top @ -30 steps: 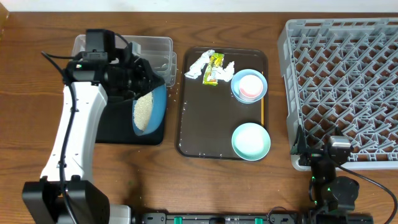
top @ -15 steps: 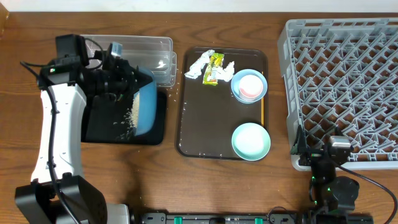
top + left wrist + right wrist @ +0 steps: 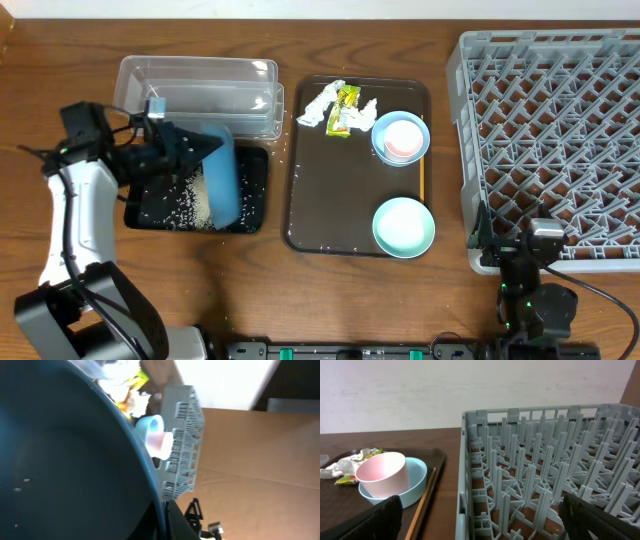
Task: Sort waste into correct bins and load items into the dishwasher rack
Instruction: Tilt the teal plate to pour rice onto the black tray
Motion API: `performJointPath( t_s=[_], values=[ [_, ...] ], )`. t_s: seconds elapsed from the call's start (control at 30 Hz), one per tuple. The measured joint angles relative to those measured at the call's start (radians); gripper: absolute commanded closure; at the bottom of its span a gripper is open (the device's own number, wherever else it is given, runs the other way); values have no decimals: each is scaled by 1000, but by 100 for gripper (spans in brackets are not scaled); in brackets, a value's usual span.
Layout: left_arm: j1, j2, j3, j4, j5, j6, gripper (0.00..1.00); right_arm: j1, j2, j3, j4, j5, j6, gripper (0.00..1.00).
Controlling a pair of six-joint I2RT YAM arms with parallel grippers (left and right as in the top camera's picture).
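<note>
My left gripper is shut on the rim of the dark-blue dish, which stands steeply on edge over the black tray. In the left wrist view the dish fills the left half of the frame, with the jaws pinching its rim. White rice lies scattered in the black tray. Just behind it is the clear tub. Tissue and a yellow wrapper lie on the brown tray. The pink cup sits in the light-blue bowl, beside chopsticks. My right gripper is open at the grey rack's front corner.
The brown serving tray also carries a mint-green bowl at its front right. The rack's upright tines rise directly ahead of my right gripper. Bare wooden table runs along the front edge.
My left arm has swung left and tipped the dark-blue dish from a shallow tilt onto its edge. The rice has slid off the dish into the black tray.
</note>
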Motion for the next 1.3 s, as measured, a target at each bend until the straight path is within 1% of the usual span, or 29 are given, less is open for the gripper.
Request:
performJointPath(
  t_s=[0.23, 0.4, 0.77, 0.87, 0.97, 1.07, 1.17, 1.23, 1.3],
  values=[
    [44, 0, -3, 1, 183, 85, 94, 0, 0, 0, 0, 0, 0, 1],
    [70, 0, -3, 0, 242, 108, 94, 0, 0, 0, 0, 0, 0, 1],
    [154, 0, -3, -55, 261, 115, 94, 0, 0, 0, 0, 0, 0, 1],
    [164, 0, -4, -28, 261, 136, 94, 0, 0, 0, 0, 0, 0, 1],
    [169, 0, -4, -79, 262, 140, 94, 0, 0, 0, 0, 0, 0, 1],
    [169, 0, -4, -74, 265, 160, 94, 0, 0, 0, 0, 0, 0, 1],
    [171, 0, -4, -103, 269, 169, 94, 0, 0, 0, 0, 0, 0, 1],
    [171, 0, -4, -106, 273, 177, 95, 0, 0, 0, 0, 0, 0, 1],
    [171, 0, -4, -163, 274, 188, 94, 0, 0, 0, 0, 0, 0, 1]
  ],
)
